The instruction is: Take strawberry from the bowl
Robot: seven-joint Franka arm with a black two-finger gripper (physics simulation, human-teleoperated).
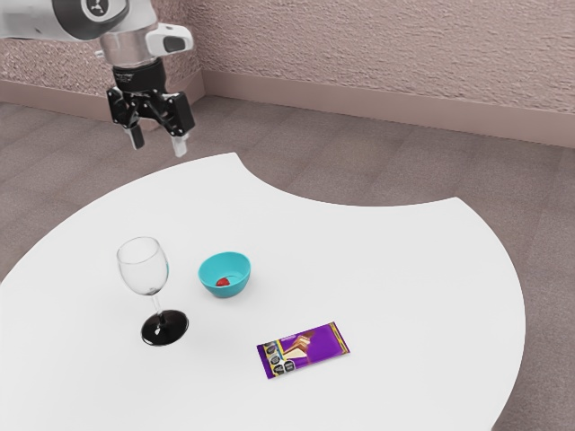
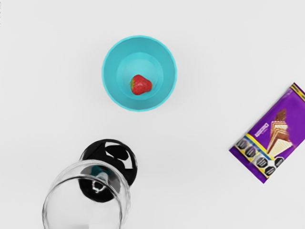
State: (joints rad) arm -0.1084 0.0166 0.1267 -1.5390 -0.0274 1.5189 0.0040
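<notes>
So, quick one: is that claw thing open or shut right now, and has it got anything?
Gripper: open, fingers apart, holding nothing; the strawberry lies in the bowl.

Strawberry (image 1: 223,282): its underside is hidden in the exterior view by the wall of the bowl (image 1: 225,290).
Packet (image 2: 274,133): one end is cut off by the wrist view's edge; its smallest print cannot be read.
Glass (image 2: 86,200): its rim is cut off by the wrist view's edge.
Dark marks (image 2: 0,6): too small to be told.
Arm (image 1: 54,20): cut off by the exterior view's edges.
Desk (image 1: 377,269): likewise cut off.
</notes>
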